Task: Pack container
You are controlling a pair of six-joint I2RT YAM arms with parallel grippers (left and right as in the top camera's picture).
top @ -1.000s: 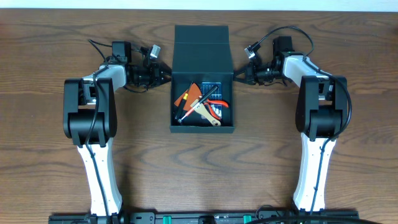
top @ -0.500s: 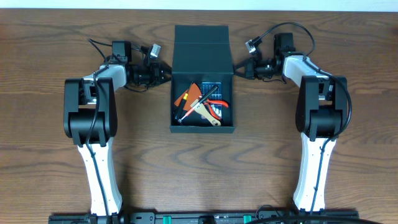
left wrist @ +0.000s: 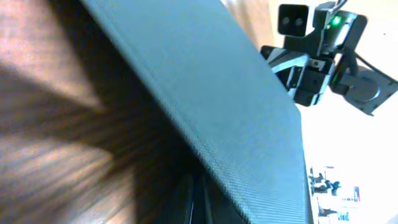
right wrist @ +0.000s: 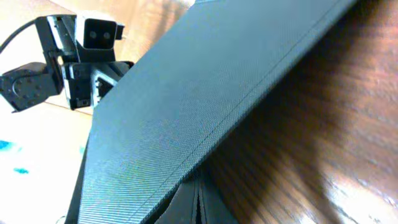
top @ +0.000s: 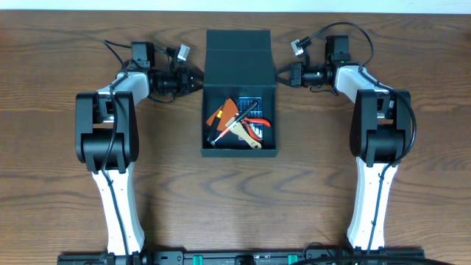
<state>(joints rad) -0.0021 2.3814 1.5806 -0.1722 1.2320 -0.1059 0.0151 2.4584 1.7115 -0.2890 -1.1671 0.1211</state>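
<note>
Overhead view shows the packing itself looks finished and the closing just starting. The container [top: 240, 152] sits at the upper middle of the frame on the wooden table [top: 412, 213], its lid [top: 238, 57] open, reaching from the hinge toward the top edge of the picture.

The open compartment below the hinge is well filled. An orange piece [top: 226, 111] lies at its left. A small blue case [top: 255, 102] with silver bits sits at the upper right. Red-handled pliers [top: 257, 128] lie across the right side. A pale wooden-looking handle [top: 246, 138] angles toward the lower middle. A thin dark tool lies among them, too small to name. No loose item shows on the table outside the box, so I judge nothing is left to load.

What remains is to swing the lid over the contents and press it down.

The left gripper [top: 194, 79] is at the left edge of the lid near the hinge, and the right gripper [top: 282, 76] mirrors it at the right edge. Both wrist views show the textured teal flap tilted above the wood, with dark fingers [right wrist: 200, 200] tucked under its lower edge. Those fingers look pressed together with only a thin seam between them, holding nothing; they seem to prop the flap from beneath. Contact with the flap looks likely but is hard to confirm.
</note>
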